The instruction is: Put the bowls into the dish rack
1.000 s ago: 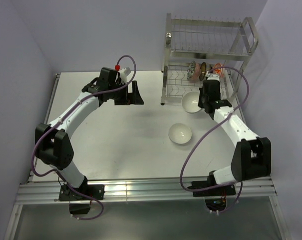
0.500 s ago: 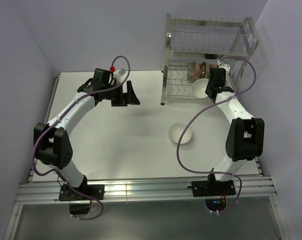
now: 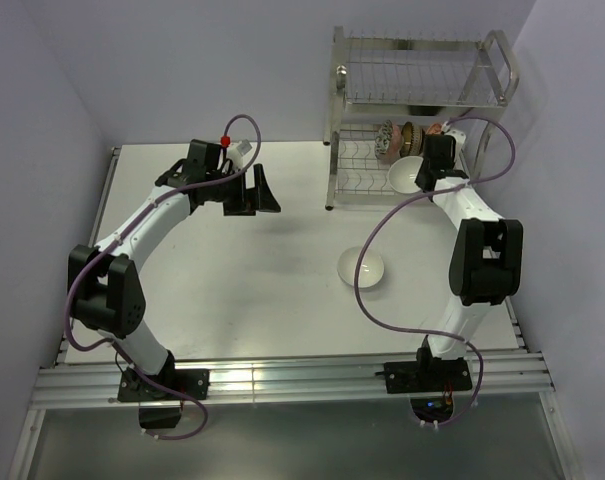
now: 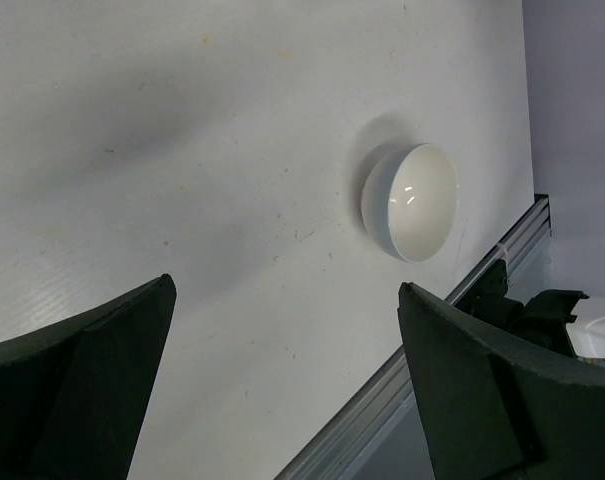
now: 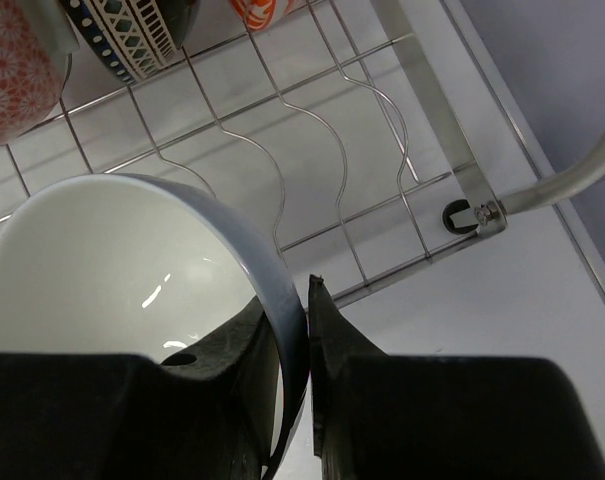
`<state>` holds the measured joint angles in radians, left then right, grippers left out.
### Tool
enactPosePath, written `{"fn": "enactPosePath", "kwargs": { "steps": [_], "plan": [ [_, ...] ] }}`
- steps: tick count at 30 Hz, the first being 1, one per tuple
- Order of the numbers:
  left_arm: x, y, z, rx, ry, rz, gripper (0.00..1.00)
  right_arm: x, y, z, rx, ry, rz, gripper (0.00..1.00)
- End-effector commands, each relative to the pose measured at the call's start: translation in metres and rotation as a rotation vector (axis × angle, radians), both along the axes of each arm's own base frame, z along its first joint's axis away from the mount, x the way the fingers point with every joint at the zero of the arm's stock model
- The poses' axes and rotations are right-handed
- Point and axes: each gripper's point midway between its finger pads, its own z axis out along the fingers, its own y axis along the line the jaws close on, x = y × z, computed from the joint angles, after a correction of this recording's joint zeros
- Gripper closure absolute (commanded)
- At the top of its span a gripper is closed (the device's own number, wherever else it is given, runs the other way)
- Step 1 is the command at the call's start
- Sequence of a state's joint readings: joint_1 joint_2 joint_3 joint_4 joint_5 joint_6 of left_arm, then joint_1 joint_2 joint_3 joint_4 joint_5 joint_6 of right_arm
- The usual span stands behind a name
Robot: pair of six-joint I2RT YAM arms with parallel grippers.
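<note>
Pinching a white bowl [image 5: 112,270] by its rim in right claw [image 5: 294,330] at the dish rack [image 5: 422,90] lower tier, with left claw [image 4: 285,290] spread; may slip from that thin grip or clip wires [image 5: 278,185].

Pale lavender walls [image 3: 182,60] are closing in the left, top and right of the frame. White table [image 3: 232,260] is filling the centre, catching soft shadows. Aluminium rail [image 3: 282,378] is running along its lower edge, grey surface [image 3: 302,440] showing beneath at bottom.
</note>
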<state>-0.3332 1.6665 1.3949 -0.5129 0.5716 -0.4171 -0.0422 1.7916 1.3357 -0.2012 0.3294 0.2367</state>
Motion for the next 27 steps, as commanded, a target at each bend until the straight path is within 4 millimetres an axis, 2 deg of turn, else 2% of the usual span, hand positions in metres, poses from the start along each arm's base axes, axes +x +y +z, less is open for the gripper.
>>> {"fn": "enactPosePath", "kwargs": {
  "steps": [1,13,27],
  "plan": [
    [0.002,-0.003,0.019,-0.041,-0.049,-0.014,0.0,0.029,-0.008,0.035,-0.014,-0.134,-0.011,1.0],
    [0.003,-0.003,0.016,-0.039,-0.041,-0.011,0.0,0.044,-0.041,0.032,-0.169,-0.16,-0.074,1.0],
    [0.005,-0.002,0.012,-0.032,-0.035,-0.006,0.01,0.043,-0.07,0.04,-0.397,-0.166,-0.135,1.0]
  ]
}}
